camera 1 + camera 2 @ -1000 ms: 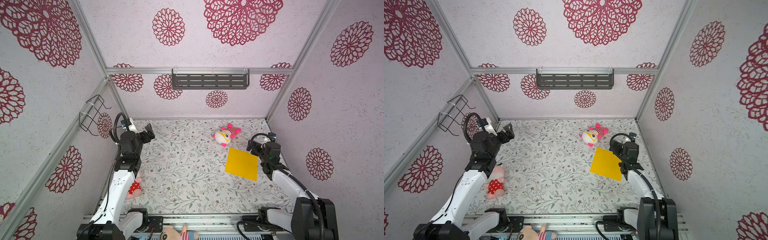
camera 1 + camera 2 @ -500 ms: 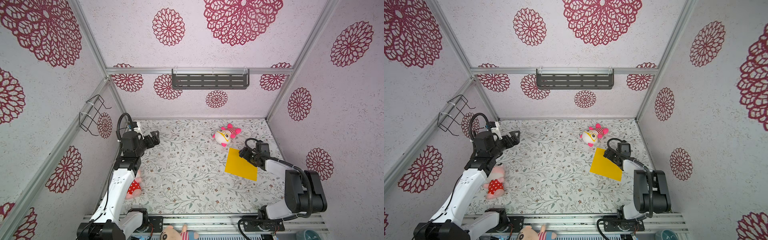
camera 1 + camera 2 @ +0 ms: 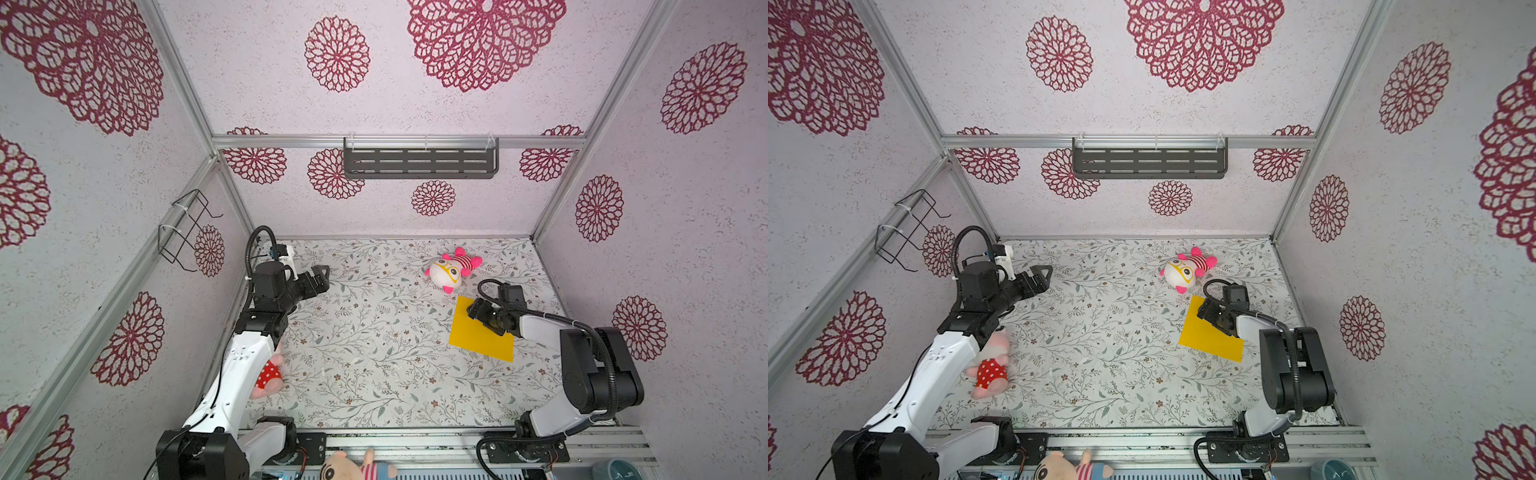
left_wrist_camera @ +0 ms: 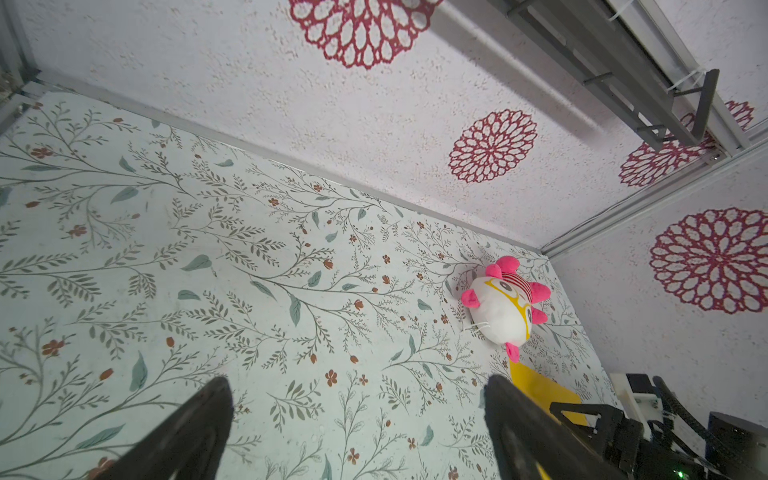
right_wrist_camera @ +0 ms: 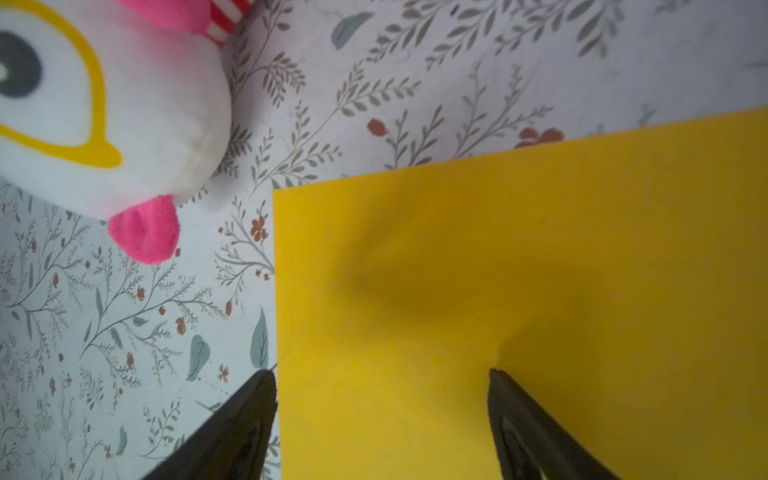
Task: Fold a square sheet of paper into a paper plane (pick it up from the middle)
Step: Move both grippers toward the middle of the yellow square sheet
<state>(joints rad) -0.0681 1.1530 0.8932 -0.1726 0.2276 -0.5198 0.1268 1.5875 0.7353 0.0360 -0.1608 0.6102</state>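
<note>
Holding right hand [image 5: 380,374] spread astride an edge of the square sheet of paper [image 5: 561,249], off middle; risking crumpling or sliding it. Holding left hand [image 4: 357,380] spread too.

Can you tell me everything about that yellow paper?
The square sheet of paper is thin, plain yellow-orange, unmarked and unfolded. It lies on the flowery table, toward the right in both top views, a little askew, with one corner near the plush toy but not touching. The right gripper sits low over it, jaws open: one tip at the paper's edge, one over the sheet. The paper looks flat between them; I cannot tell if they touch it.
</note>
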